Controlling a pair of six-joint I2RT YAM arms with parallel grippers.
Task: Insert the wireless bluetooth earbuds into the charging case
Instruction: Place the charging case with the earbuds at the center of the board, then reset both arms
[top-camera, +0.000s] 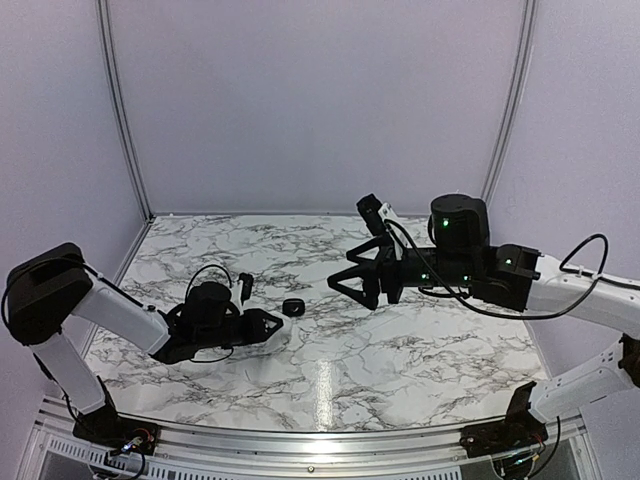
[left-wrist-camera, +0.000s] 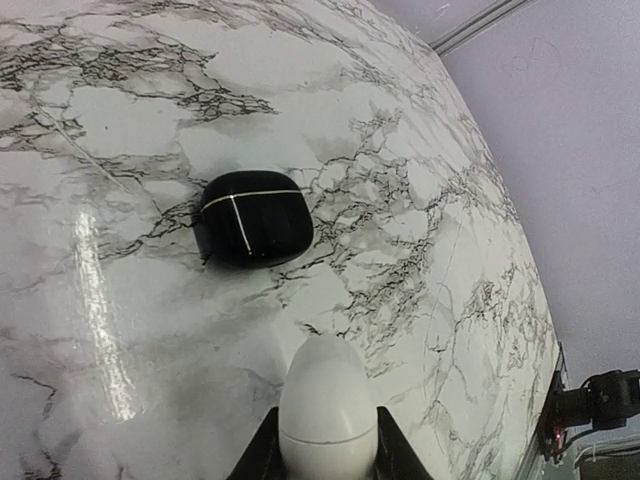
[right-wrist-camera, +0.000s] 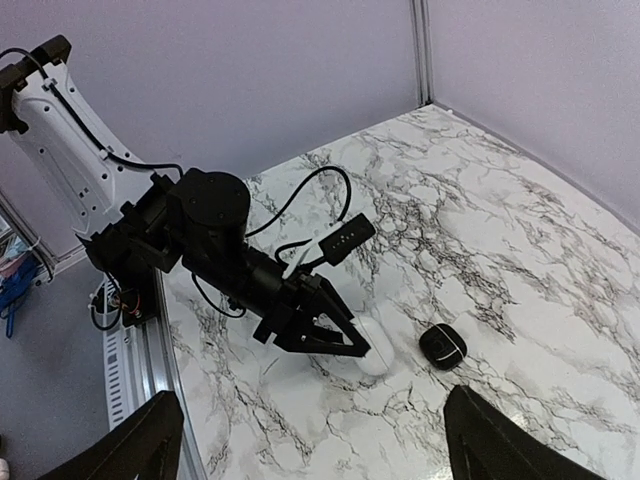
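White egg-shaped charging case (left-wrist-camera: 328, 400), seam closed — clamped in left gripper (top-camera: 268, 330) (held low)

Black triangular frames on left claw (top-camera: 281, 329) and right claw (top-camera: 345, 280); behind them round black motor housings (top-camera: 210, 300), green lights (top-camera: 508, 262), white links (top-camera: 120, 312), looping black cables (top-camera: 600, 237).

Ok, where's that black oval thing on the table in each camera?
Top external: black oval thing just left of centre on the marble.
Left wrist: centre-left, beyond the white egg-shaped piece.
Right wrist: lower right of centre.
Shared landmark: the white egg-shaped piece in the left gripper, near it.
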